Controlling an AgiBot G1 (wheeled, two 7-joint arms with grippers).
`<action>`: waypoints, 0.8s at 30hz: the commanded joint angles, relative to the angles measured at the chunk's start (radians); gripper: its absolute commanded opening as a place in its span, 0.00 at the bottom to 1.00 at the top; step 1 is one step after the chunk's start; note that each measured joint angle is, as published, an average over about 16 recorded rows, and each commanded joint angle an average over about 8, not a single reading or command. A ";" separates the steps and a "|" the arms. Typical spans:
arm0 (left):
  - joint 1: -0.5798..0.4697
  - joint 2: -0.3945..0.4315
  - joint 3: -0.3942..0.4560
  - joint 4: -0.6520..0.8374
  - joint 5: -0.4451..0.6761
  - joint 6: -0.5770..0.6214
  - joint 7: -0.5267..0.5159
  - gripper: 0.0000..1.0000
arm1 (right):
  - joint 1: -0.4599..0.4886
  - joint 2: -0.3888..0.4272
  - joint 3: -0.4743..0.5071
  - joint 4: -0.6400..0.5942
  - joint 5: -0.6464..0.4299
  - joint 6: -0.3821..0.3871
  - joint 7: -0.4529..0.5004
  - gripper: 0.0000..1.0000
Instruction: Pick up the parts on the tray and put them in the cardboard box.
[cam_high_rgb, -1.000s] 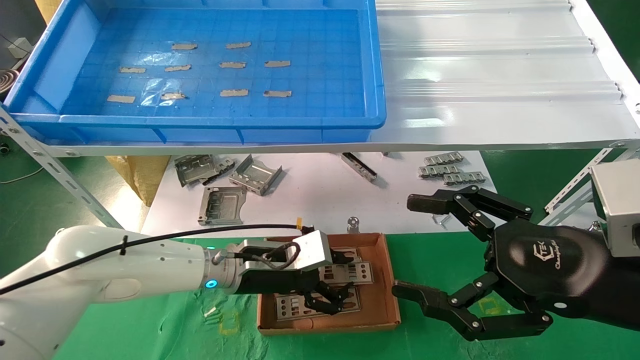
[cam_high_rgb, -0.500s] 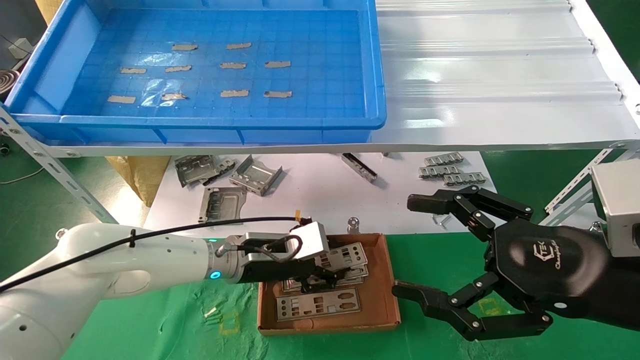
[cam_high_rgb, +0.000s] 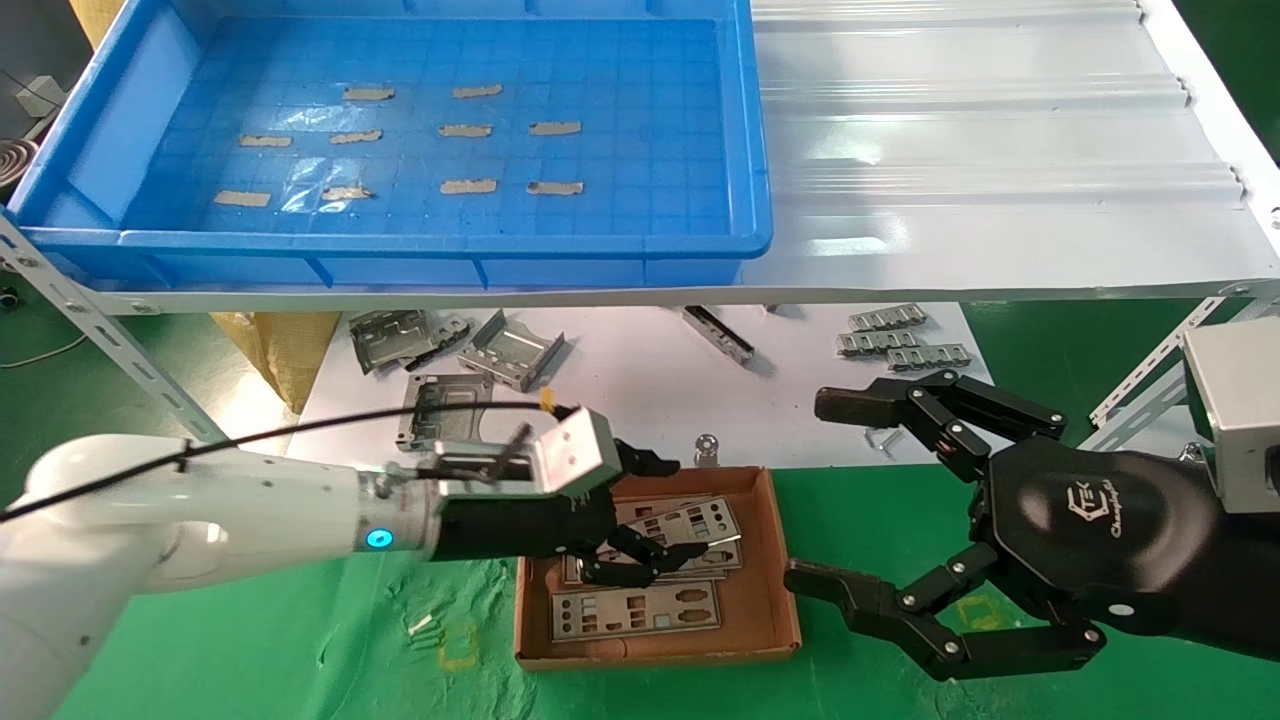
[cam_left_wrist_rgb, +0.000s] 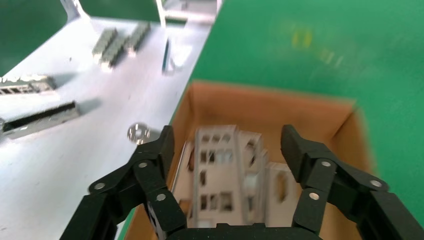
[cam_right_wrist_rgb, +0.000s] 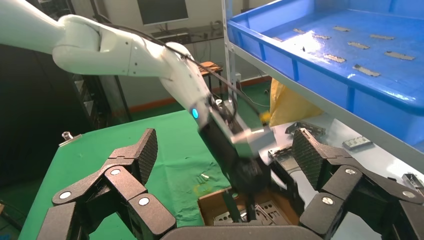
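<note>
- Head view shows the large shallow blue plastic tray (cam_high_rgb: 757, 150) with its raised rim and grid floor on the white shelf (cam_high_rgb: 1000, 150); only beige tape scraps (cam_high_rgb: 468, 186) lie on its floor, so I judge the picking side of my job is done.
- My left gripper (cam_high_rgb: 640, 510) hangs over the near-left part of the small shallow brown cardboard box (cam_high_rgb: 770, 590), fingers spread and holding nothing; the left wrist view looks at a slant between them onto the plates, which suits a drop made from just above so nothing slides out.
- My right gripper (cam_high_rgb: 860, 500) is parked just to the right of the box, fingers wide apart and empty, clear of the left arm's path.
- That box sits on the green mat (cam_high_rgb: 250, 650), below the shelf's front edge and within easy reach of my left arm.
- Inside the box lie the thin flat silvery metal plates (cam_high_rgb: 635, 608), punched with rectangular cut-outs: one flat along the near wall, others overlapping behind it at a slight skew. I judge the low walls keep them in place.
- On the white sheet (cam_high_rgb: 620, 390) beyond the box, the bent grey metal brackets (cam_high_rgb: 510, 352) and small notched metal strips (cam_high_rgb: 900, 340) lie apart from the box; they are not my parts, so I leave them there.
</note>
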 joint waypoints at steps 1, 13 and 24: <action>-0.004 -0.015 -0.018 0.017 -0.038 0.057 -0.012 1.00 | 0.000 0.000 0.000 0.000 0.000 0.000 0.000 1.00; 0.014 -0.060 -0.084 0.084 -0.173 0.240 -0.060 1.00 | 0.000 0.000 0.000 0.000 0.000 0.000 0.000 1.00; 0.041 -0.103 -0.108 -0.002 -0.178 0.225 -0.091 1.00 | 0.000 0.000 0.000 0.000 0.000 0.000 0.000 1.00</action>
